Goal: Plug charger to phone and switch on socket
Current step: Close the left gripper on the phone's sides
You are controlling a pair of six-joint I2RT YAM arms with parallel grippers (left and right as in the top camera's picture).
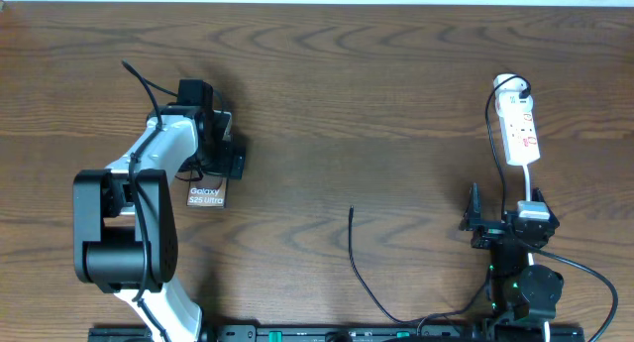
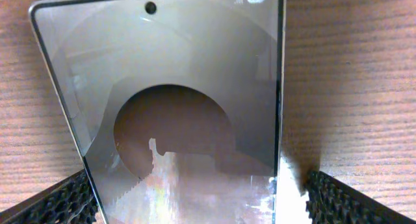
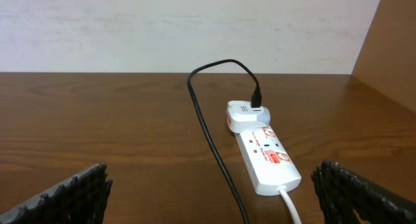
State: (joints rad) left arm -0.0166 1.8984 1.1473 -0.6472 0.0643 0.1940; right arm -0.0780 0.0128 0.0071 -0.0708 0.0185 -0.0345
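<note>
The phone (image 1: 206, 194), a bronze slab with white "Galaxy" lettering, lies left of centre, half hidden under my left gripper (image 1: 213, 169). In the left wrist view its glossy screen (image 2: 175, 87) fills the frame, and my left gripper (image 2: 195, 198) has a finger by each long edge, open. The charger cable (image 1: 355, 253) ends in a loose tip at mid-table, then runs along the front edge to the socket (image 1: 520, 129), a white power strip at the right. My right gripper (image 1: 503, 218) is open and empty just in front of the strip (image 3: 270, 156), with the cable (image 3: 208, 133) between its fingers (image 3: 211, 178).
The cable's other end sits in a white adapter (image 3: 247, 113) at the strip's far end. The strip's white cord (image 3: 289, 208) runs back toward my right arm. A wooden side wall (image 3: 390, 49) stands to the right, and a pale wall is behind the table.
</note>
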